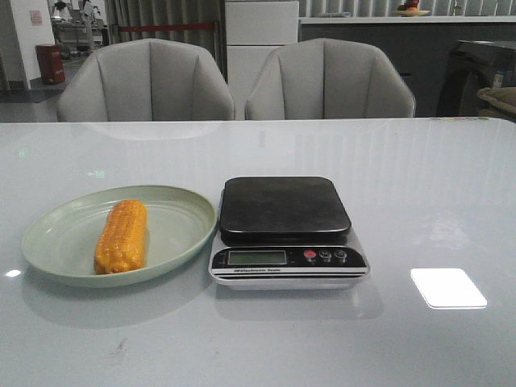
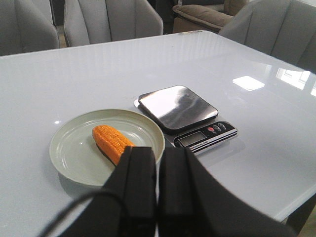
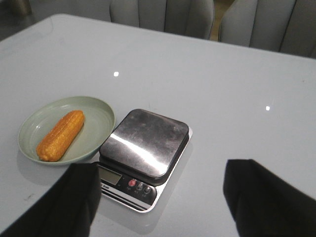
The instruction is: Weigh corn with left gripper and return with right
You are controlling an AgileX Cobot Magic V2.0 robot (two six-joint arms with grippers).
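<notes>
We take the scale (image 1: 288, 234) as our reference. It sits on the pale glossy surface (image 1: 419, 185), its dark square platform bare and its display and three buttons on the edge nearest the robot. The plate (image 1: 173, 211), pale green, lies just to the left of the scale, its rim almost touching the scale's side; we cannot tell whether they meet. The corn (image 1: 122, 236) lies flat in the plate, near the middle, its long axis running roughly front to back. Two grey chairs (image 1: 145, 81) stand behind the far edge of the surface, well beyond the scale. Nothing stands between the corn and the scale.

In the left wrist view we see the left claw (image 2: 158, 185) above the near rim of the plate, its two black fingers (image 2: 137, 187) pressed together with only a thin seam between them, gripping nothing. In the right wrist view the right claw (image 3: 163, 202) is spread wide, its fingers (image 3: 261, 197) far apart near the scale's button edge, holding nothing and clear of the scale.
</notes>
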